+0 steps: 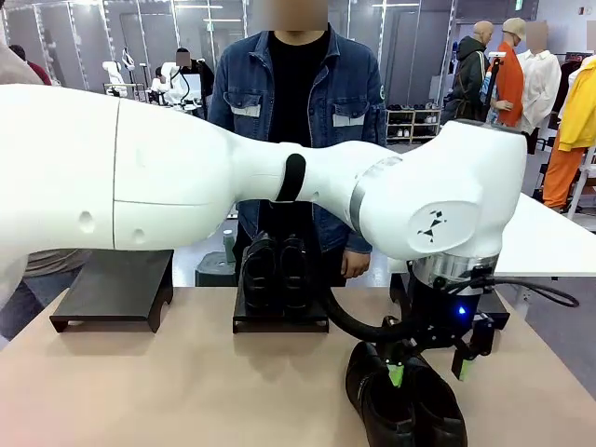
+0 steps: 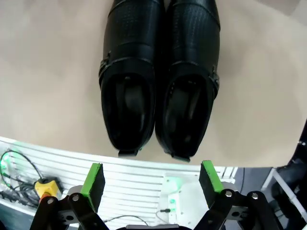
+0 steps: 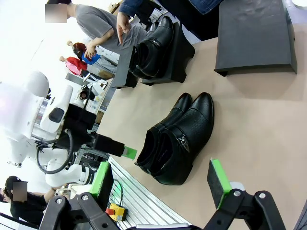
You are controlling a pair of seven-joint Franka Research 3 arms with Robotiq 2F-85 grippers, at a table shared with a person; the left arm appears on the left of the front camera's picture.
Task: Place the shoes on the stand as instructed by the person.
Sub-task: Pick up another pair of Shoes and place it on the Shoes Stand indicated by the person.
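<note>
Now one shoe pair (image 1: 275, 270) sits on one stand (image 1: 279, 323) of three, another pair (image 2: 158, 86) under the wide-open left gripper (image 2: 151, 179).

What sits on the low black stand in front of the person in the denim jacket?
A pair of glossy black leather dress shoes stands side by side on the low black stand. The stand's top surface beneath them is hidden.

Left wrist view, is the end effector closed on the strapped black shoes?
No, the green pads of the left end effector stand wide apart with nothing between them, short of the heels of the strapped shoes.
</note>
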